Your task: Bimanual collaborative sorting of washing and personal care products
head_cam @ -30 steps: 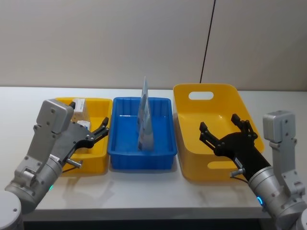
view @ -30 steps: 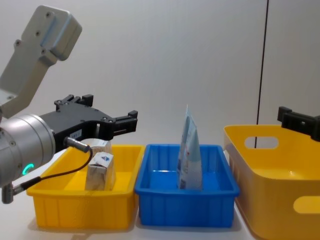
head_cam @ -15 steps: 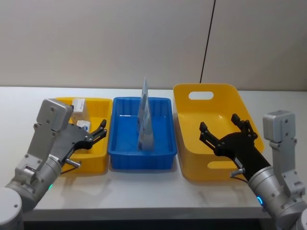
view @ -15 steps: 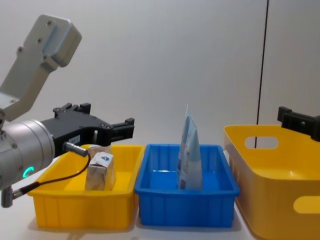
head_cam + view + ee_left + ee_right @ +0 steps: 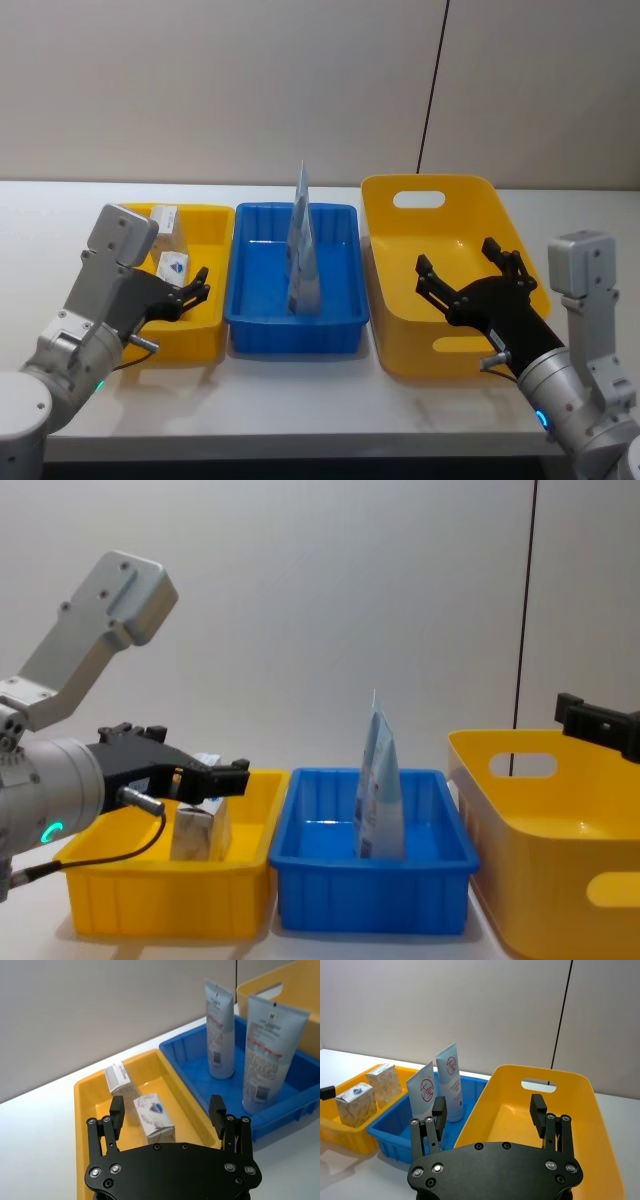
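Observation:
Two small boxes sit in the small yellow bin: a white-grey marbled pack with a round blue logo and, behind it, a cream speckled box. Both also show in the head view, the pack in front of the box. Two tall pale-blue squeeze tubes stand upright in the blue bin. My left gripper hangs open and empty over that yellow bin's near side, just short of the marbled pack. My right gripper is open and empty above the large yellow bin.
The three bins stand side by side on a white table. The large yellow bin has handle cut-outs and nothing inside it. A thin dark seam runs down the wall behind. Bare table lies in front of the bins.
My left gripper has drawn back and sunk lower, from over the middle of the small yellow bin to its near side. The right arm has not moved.

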`<action>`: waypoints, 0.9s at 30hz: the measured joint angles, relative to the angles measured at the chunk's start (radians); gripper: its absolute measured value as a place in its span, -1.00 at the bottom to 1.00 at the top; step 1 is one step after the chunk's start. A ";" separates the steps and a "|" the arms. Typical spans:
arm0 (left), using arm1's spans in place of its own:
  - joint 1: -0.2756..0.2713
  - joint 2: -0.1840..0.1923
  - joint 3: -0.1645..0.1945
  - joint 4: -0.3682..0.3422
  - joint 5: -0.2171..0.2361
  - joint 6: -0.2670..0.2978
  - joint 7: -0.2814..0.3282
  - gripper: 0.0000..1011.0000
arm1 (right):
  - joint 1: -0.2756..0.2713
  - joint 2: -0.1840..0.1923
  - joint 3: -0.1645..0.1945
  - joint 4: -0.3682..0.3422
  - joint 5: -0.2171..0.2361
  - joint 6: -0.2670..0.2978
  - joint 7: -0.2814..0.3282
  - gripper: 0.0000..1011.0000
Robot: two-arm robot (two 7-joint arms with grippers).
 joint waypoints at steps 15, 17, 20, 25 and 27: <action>-0.059 0.010 0.028 0.038 0.041 0.124 -0.029 0.98 | 0.000 0.000 0.000 0.000 0.000 0.000 0.000 0.98; -0.069 0.009 0.032 0.049 0.044 0.135 -0.035 0.98 | 0.000 0.000 0.000 0.000 0.000 0.000 0.000 0.98; -0.079 0.006 0.034 0.062 0.047 0.145 -0.042 0.98 | 0.000 0.000 0.000 0.000 0.000 0.000 0.000 0.98; -0.099 -0.002 0.036 0.091 0.052 0.162 -0.053 0.98 | 0.000 0.000 0.000 0.000 0.000 0.000 0.000 0.98; -0.104 -0.004 0.036 0.100 0.053 0.165 -0.056 0.98 | 0.000 0.000 0.000 0.000 0.000 0.000 0.000 0.98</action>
